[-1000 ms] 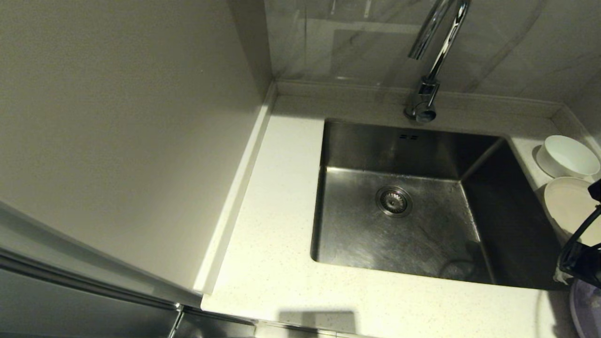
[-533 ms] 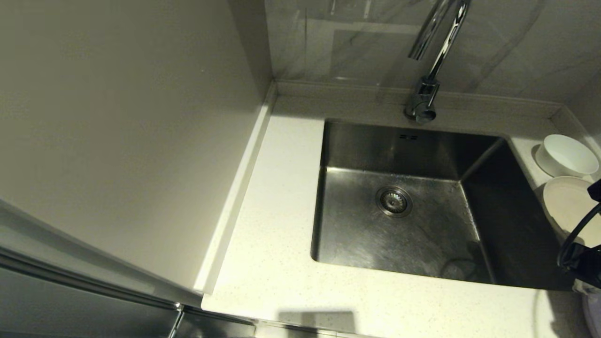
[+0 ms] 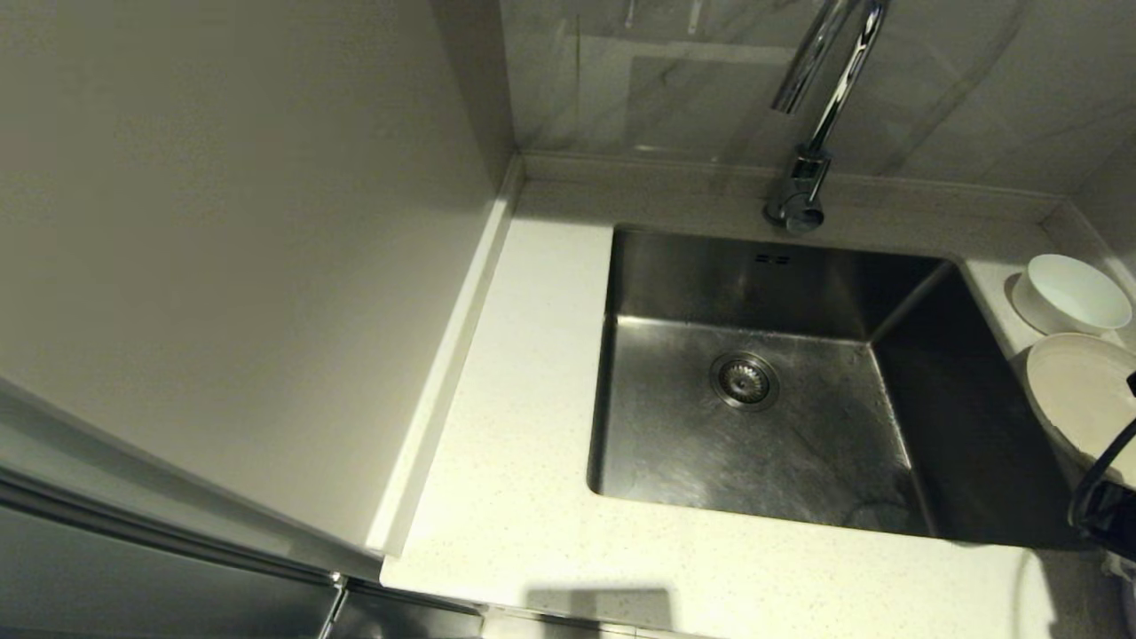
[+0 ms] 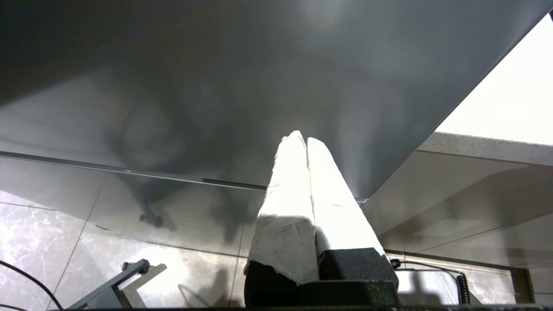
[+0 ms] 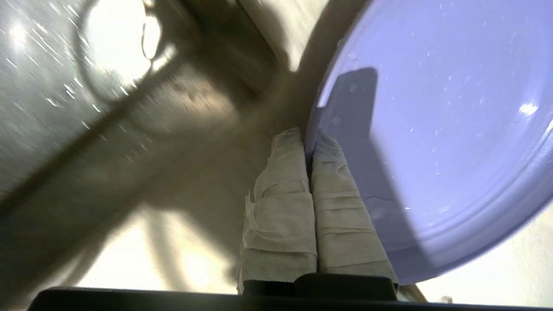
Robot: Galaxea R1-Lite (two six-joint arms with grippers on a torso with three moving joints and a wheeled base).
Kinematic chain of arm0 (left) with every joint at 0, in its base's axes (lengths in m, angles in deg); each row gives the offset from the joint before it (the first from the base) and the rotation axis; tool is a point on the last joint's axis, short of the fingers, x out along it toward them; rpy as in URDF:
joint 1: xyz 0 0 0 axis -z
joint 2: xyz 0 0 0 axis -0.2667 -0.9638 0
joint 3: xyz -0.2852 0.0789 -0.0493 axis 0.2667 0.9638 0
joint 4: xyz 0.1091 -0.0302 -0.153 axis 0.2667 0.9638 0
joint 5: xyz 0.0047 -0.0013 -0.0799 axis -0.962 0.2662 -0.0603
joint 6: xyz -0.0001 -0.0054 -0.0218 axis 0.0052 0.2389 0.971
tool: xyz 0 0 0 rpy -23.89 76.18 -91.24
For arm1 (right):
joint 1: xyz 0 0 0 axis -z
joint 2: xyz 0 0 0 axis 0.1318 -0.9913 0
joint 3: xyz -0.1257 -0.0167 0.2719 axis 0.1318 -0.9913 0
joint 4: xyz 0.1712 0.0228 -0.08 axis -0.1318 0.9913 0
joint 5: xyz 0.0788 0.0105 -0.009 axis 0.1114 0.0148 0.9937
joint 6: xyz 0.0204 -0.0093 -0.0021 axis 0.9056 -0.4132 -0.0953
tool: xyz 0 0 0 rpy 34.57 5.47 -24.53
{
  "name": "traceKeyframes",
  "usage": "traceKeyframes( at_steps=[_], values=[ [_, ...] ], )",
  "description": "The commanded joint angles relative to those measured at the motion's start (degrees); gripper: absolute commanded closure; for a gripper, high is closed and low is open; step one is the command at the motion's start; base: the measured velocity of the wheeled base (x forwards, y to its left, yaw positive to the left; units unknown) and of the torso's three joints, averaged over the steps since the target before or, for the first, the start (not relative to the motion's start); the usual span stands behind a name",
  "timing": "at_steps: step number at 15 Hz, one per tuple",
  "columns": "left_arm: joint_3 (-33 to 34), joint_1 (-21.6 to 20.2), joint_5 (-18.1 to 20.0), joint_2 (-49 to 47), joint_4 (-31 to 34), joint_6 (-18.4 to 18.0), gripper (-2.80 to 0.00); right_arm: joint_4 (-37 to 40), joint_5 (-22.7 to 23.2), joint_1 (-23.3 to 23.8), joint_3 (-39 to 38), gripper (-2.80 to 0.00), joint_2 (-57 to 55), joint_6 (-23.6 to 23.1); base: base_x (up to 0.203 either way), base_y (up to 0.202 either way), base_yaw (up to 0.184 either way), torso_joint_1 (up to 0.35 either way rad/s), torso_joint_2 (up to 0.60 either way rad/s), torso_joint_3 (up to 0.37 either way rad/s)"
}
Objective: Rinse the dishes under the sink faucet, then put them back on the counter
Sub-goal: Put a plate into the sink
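My right gripper (image 5: 307, 134) is shut on the rim of the pale lilac plate (image 5: 440, 129): one taped finger lies on the plate's face, the other outside its edge. In the head view only part of the right arm (image 3: 1105, 501) shows, at the far right edge beside the sink (image 3: 692, 275). The small white bowl (image 3: 1072, 293) and the cream plate (image 3: 1074, 390) rest on the counter (image 3: 524, 373) right of the basin. The chrome faucet (image 3: 821, 98) stands behind the basin, with no water running. My left gripper (image 4: 301, 139) is shut on nothing, parked low before a grey cabinet front.
A tall pale wall panel (image 3: 222, 222) borders the counter on the left. A low raised rim (image 3: 674, 169) runs along the back wall. The basin has a round drain (image 3: 744, 380) and holds nothing else.
The right arm has drawn back toward the right edge of the head view. The lilac plate seen at the lower right corner a second ago has slipped out of that view.
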Motion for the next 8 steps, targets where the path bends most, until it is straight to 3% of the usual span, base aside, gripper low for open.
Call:
traceKeyframes(
  at_steps=[1, 5, 8],
  values=[
    [0.0, 0.0, 0.0, 0.2, 0.0, 0.0, 0.0, 0.1, 0.1, 0.2, -2.3, 0.0, 3.1, 0.2, 0.0, 0.0, 0.0, 0.0, 0.0, 0.0],
    [0.0, 0.0, 0.0, 0.2, 0.0, 0.0, 0.0, -0.7, 3.0, -0.1, -4.5, 0.0, 7.3, 0.0, 0.0, 0.0, 0.0, 0.0, 0.0, 0.0],
    [0.0, 0.0, 0.0, 0.2, 0.0, 0.0, 0.0, -6.3, 5.8, -0.9, -7.0, 0.0, 11.1, -4.5, 0.0, 0.0, 0.0, 0.0, 0.0, 0.0]
  ],
)
